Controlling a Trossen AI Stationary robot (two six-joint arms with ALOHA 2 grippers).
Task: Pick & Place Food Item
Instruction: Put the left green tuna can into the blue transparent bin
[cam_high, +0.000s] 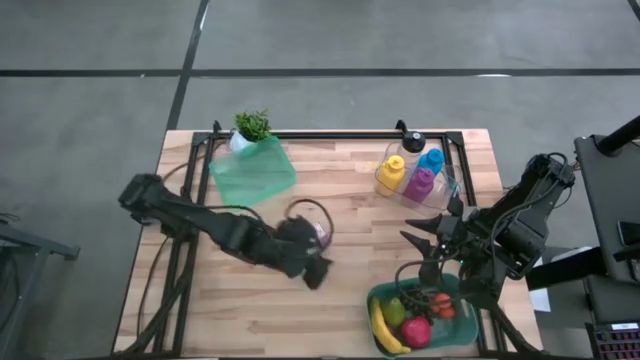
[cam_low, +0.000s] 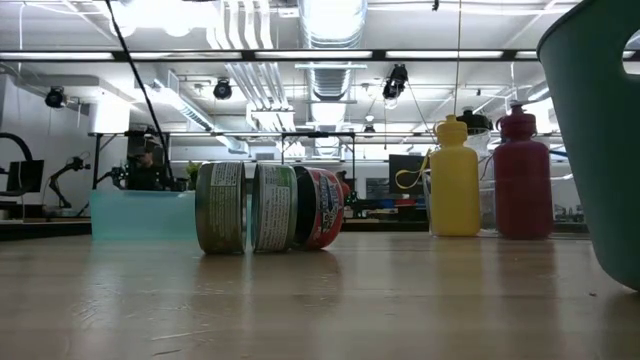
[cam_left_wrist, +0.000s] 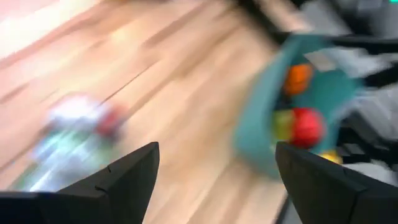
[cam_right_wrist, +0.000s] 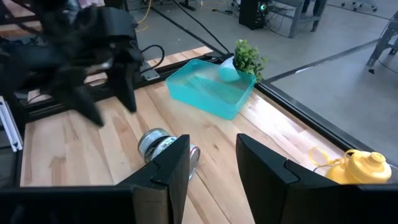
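Nearest me on the worktop (cam_high: 330, 320), the green basket (cam_high: 385, 296) holds fruit. The right gripper (cam_high: 432, 246) hangs above it, spread wide, empty. Farther in, the left gripper (cam_high: 316, 272) gapes wide beside the tipped cans (cam_low: 268, 207).

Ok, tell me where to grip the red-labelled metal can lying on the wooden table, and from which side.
Grip the red-labelled can across its curved wall, coming down from above. It lies on its side with one end close against the green-labelled can, so closing end to end is probably blocked.
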